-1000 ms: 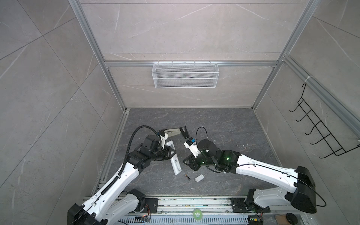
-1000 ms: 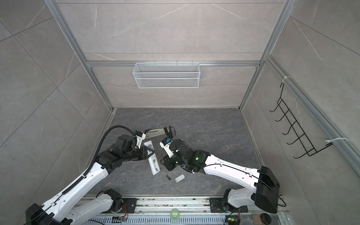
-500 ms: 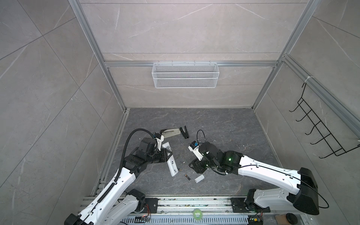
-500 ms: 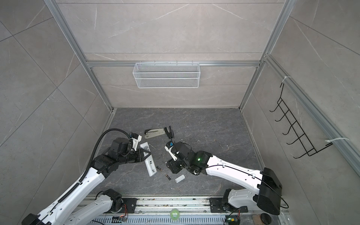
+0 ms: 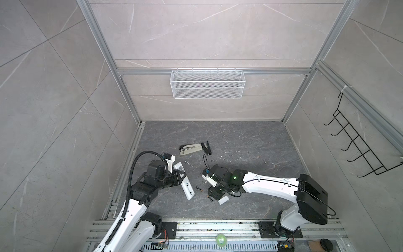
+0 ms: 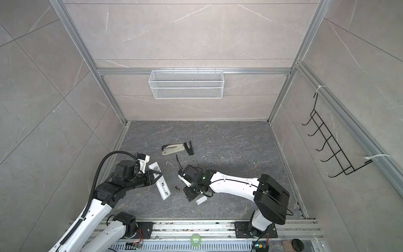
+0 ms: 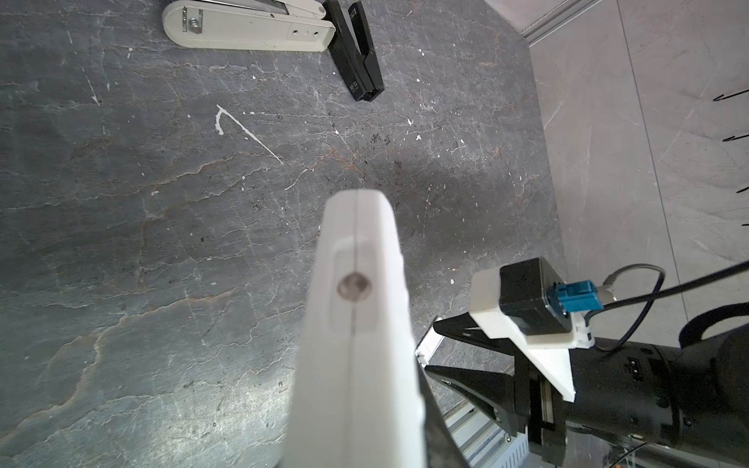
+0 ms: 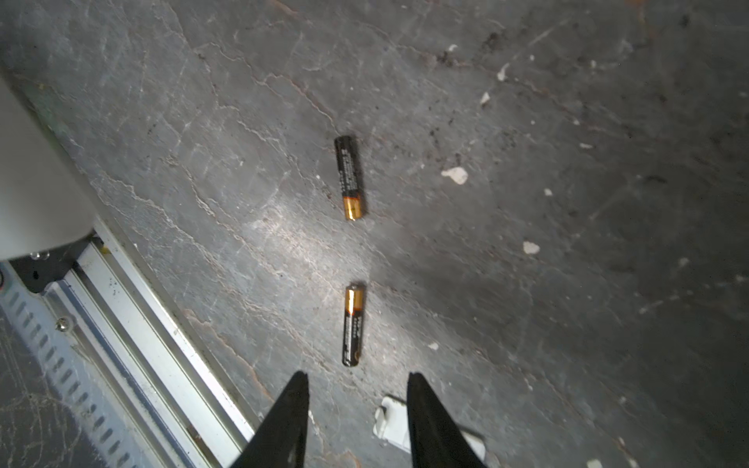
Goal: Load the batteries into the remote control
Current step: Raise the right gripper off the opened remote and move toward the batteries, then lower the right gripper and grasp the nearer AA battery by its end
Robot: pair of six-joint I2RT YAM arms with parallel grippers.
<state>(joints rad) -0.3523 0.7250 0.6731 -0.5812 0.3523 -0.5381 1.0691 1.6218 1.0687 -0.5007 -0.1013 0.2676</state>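
1. On my left, left gripper clamped on the remote control, label side up.
2. Right gripper: I see jaws apart, empty.
3. Batteries: both on the floor, just ahead of it.

Tiled walls, dark floor.

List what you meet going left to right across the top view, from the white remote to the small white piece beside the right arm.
Long slim white remote control → small black cylindrical battery with a copper-gold end → second black-and-gold battery → small white rectangular plastic piece.
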